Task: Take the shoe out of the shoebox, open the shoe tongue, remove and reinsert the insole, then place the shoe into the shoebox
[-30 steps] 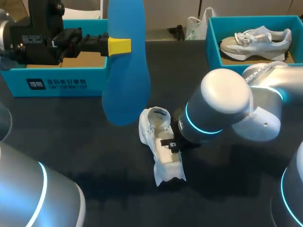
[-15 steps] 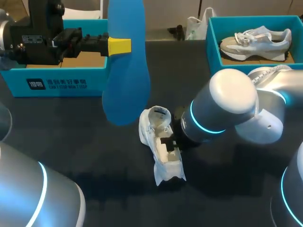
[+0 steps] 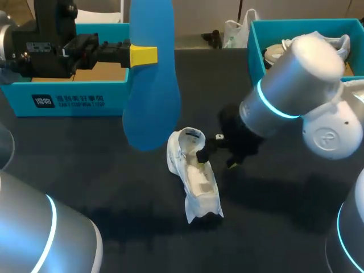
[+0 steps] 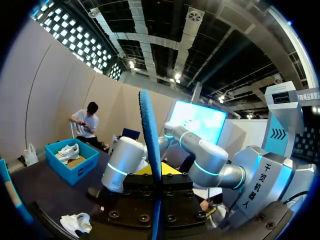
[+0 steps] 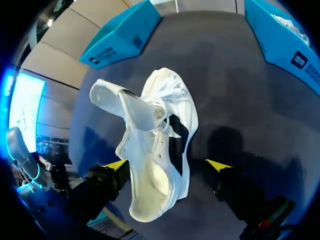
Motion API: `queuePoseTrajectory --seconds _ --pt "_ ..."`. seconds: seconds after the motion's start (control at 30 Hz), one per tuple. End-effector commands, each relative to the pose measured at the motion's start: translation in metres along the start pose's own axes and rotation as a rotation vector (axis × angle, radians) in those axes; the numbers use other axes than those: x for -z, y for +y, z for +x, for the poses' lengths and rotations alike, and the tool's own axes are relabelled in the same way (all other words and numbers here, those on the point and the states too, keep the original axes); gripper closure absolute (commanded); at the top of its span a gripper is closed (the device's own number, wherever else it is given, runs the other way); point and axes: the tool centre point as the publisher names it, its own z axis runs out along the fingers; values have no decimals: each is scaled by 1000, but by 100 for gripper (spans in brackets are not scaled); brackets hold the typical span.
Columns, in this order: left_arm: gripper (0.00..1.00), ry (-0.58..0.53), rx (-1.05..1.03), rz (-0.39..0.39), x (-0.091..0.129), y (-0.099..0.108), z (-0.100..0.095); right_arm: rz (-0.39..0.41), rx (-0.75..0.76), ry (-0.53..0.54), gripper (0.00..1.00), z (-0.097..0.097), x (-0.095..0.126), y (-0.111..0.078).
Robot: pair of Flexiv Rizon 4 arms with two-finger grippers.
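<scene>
My left fingers (image 3: 143, 55) are pinching the blue insole (image 3: 151, 85) near its middle and holding it on edge, so that it is hanging high above the shoe (image 3: 196, 182) and a little to my left of it. I judge it is being parked up there to leave the shoe's opening free.

My right fingers (image 5: 116, 166) are standing spread, both yellow tips on the right side of the shoe's heel end, and gripping nothing. One tip is sitting just beside the shoe's wall and the other is well clear of it. I cannot tell whether the near tip is touching.

The white shoe is lying on the dark tabletop (image 3: 273, 227) under that hand. Its tongue (image 5: 117, 105) is folded up and away from the opening, which I take as readiness for the insole going back in.

Beyond the shoe on my left, the teal shoebox (image 3: 68, 99) is sitting open with its floor bare, so I am reading it as the shoe's destination. Beyond the shoe on my right, a second shoebox (image 3: 256, 51) is holding another sneaker (image 3: 276, 52), mostly hidden by my right arm.
</scene>
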Motion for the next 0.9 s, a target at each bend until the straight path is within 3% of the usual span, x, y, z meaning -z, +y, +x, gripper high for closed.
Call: queuePoseTrajectory --seconds 0.03,0.23,0.27,0.3,0.37,0.57,0.9 --pt "100 1 0 -3 -1 -1 -1 -9 0 34 0 -6 6 -6" --pt "100 1 0 -3 -1 -1 -1 -40 6 85 0 -3 7 -1" --pt "100 1 0 -3 -1 -1 -1 -74 -4 132 0 -3 19 4" --pt "100 1 0 -3 -1 -1 -1 -21 -32 123 0 -3 37 11" --pt "100 1 0 -3 -1 -1 -1 -2 -47 140 0 -2 49 16" --pt "100 1 0 -3 -1 -1 -1 -73 -98 286 0 5 82 32" --pt "100 1 0 -3 -1 -1 -1 -73 -98 286 0 5 82 32"
